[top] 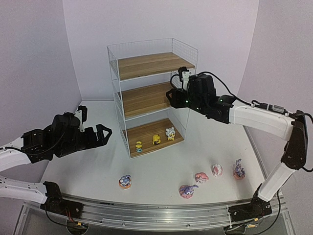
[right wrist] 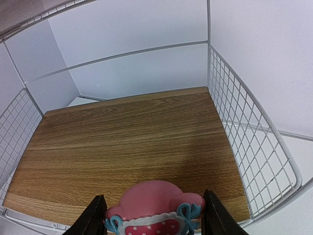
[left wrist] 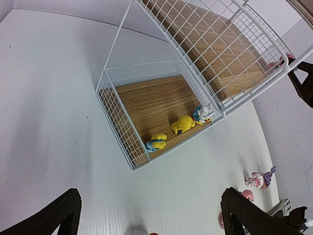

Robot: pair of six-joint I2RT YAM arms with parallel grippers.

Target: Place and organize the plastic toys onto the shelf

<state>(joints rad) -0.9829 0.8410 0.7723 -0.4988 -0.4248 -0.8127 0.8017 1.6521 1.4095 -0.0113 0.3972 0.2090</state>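
Both arms share one build: left arm (top: 54, 139) and right arm (top: 257, 120) have white tube links and bulky black joint housings. A black cable (top: 230, 89) loops over the right wrist block (tiny green lights on it). The left gripper (top: 93, 123) has black wedge fingers (left wrist: 56, 215). The bases (top: 247, 211) are black, with thin coloured wires (top: 73, 223) at the left one.
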